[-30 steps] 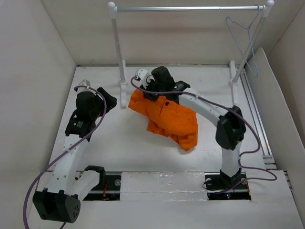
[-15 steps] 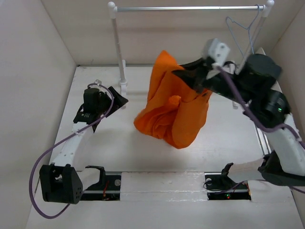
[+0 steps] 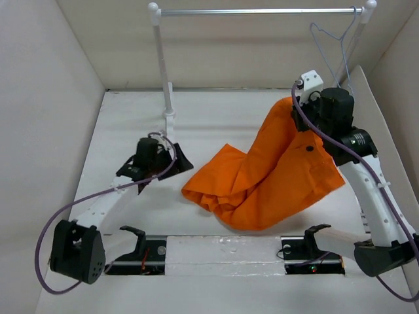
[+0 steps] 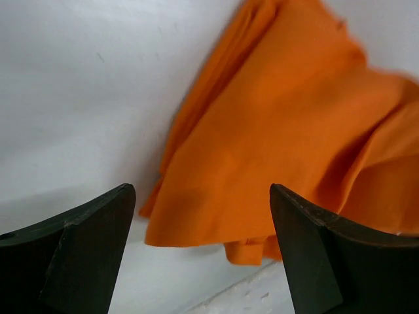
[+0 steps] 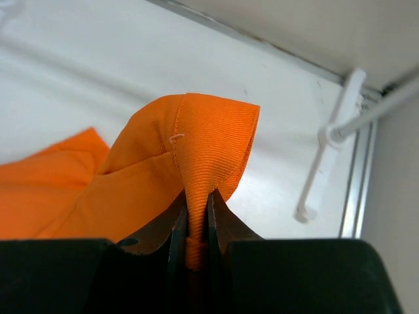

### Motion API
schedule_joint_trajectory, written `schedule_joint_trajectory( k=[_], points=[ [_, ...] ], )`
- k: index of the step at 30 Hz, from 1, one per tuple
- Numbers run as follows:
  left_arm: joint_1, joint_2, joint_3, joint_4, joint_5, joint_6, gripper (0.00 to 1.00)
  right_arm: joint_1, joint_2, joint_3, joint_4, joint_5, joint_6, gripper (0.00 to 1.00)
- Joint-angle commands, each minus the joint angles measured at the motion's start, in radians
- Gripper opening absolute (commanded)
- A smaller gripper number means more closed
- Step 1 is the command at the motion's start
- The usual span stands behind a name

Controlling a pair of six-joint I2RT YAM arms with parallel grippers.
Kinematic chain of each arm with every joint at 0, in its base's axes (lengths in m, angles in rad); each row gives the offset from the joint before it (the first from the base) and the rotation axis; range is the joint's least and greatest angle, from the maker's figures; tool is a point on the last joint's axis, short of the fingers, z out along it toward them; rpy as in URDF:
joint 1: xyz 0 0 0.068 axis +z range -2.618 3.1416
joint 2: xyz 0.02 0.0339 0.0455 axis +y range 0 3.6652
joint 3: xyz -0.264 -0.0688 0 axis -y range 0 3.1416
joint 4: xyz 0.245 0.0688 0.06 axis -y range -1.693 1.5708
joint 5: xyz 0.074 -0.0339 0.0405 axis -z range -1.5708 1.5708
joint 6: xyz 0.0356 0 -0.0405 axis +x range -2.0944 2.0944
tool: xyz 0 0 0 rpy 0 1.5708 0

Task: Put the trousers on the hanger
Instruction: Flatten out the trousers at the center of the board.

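A clothes rail [image 3: 262, 11], a thin metal bar on two white posts, stands at the far side of the white table [image 3: 216, 111]. Pale walls [image 3: 46, 98] enclose the table, and a metal track [image 5: 358, 183] runs along its right edge.

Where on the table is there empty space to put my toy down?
Bare: the back of the table, between the rail post and the held-up trousers, and the back left corner beyond the left gripper. Crowded: the middle and right, where the trousers spread out and hang from the right gripper.
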Motion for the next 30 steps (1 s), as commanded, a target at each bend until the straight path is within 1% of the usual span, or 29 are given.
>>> schedule_joint_trajectory(
  k=[1, 2, 3, 4, 7, 10, 13, 14, 15, 16, 17, 18, 19, 20, 21, 22, 23, 24, 26, 27, 28, 29, 30],
  points=[
    [-0.169, 0.076, -0.034, 0.013, 0.016, -0.038, 0.8, -0.062, -0.075, 0.02, 0.127, 0.004, 0.024, 0.0],
    [-0.229, 0.094, -0.022, 0.015, -0.025, -0.052, 0.82, -0.071, -0.08, 0.003, 0.129, -0.003, 0.023, 0.0],
    [-0.329, 0.113, 0.012, 0.016, -0.089, -0.072, 0.83, -0.083, -0.086, -0.009, 0.132, -0.012, 0.023, 0.0],
    [-0.366, 0.145, 0.027, 0.013, -0.117, -0.079, 0.85, -0.083, -0.089, -0.019, 0.133, -0.021, 0.021, 0.0],
    [-0.435, 0.177, 0.055, -0.051, -0.22, -0.107, 0.85, -0.092, -0.11, -0.054, 0.129, -0.055, 0.017, 0.0],
    [-0.458, 0.167, 0.022, -0.097, -0.291, -0.112, 0.89, -0.102, -0.123, -0.078, 0.13, -0.082, 0.008, 0.0],
    [-0.469, 0.182, -0.032, -0.076, -0.277, -0.103, 0.92, -0.102, -0.124, -0.1, 0.132, -0.113, 0.004, 0.0],
    [-0.486, 0.194, -0.043, -0.051, -0.228, -0.098, 0.93, -0.102, -0.126, -0.106, 0.141, -0.121, 0.003, 0.0],
    [-0.498, 0.215, -0.052, -0.027, -0.208, -0.098, 0.94, -0.102, -0.127, -0.114, 0.149, -0.128, 0.003, 0.0],
    [-0.517, 0.272, -0.049, 0.01, -0.194, -0.101, 0.94, -0.102, -0.127, -0.12, 0.155, -0.144, 0.003, 0.0],
    [-0.562, 0.309, -0.04, 0.022, -0.182, -0.106, 0.94, -0.102, -0.123, -0.126, 0.161, -0.148, 0.004, 0.0],
    [-0.589, 0.346, -0.008, 0.038, -0.17, -0.107, 0.93, -0.102, -0.121, -0.126, 0.162, -0.155, 0.004, 0.0],
    [-0.615, 0.419, 0.012, 0.041, -0.173, -0.109, 0.91, -0.102, -0.112, -0.123, 0.164, -0.162, 0.004, 0.0],
    [-0.665, 0.496, 0.071, 0.015, -0.212, -0.115, 0.65, -0.093, -0.106, -0.117, 0.173, -0.164, 0.004, 0.0],
    [-0.666, 0.506, 0.092, 0.003, -0.244, -0.121, 0.22, -0.08, -0.107, -0.112, 0.172, -0.162, 0.004, 0.0],
    [-0.666, 0.497, 0.1, -0.028, -0.266, -0.125, 0.0, -0.071, -0.107, -0.111, 0.167, -0.161, 0.003, 0.0],
    [-0.666, 0.496, 0.106, -0.028, -0.296, -0.126, 0.0, -0.071, -0.107, -0.109, 0.167, -0.161, 0.003, 0.0],
    [-0.656, 0.461, 0.115, -0.051, -0.323, -0.133, 0.0, -0.071, -0.109, -0.105, 0.164, -0.159, 0.001, 0.0],
    [-0.626, 0.393, 0.129, -0.14, -0.424, -0.139, 0.0, -0.062, -0.116, -0.101, 0.14, -0.165, -0.006, 0.0],
    [-0.582, 0.296, 0.141, -0.178, -0.459, -0.147, 0.0, -0.053, -0.12, -0.098, 0.129, -0.171, -0.009, 0.0],
    [-0.554, 0.242, 0.155, -0.271, -0.493, -0.147, 0.0, -0.053, -0.123, -0.098, 0.112, -0.181, -0.017, 0.0],
    [-0.529, 0.181, 0.19, -0.322, -0.572, -0.147, 0.0, -0.039, -0.138, -0.098, 0.075, -0.178, -0.02, 0.0],
    [-0.499, 0.067, 0.216, -0.428, -0.603, -0.145, 0.0, -0.03, -0.146, -0.103, 0.052, -0.172, -0.022, 0.0]
  ],
)
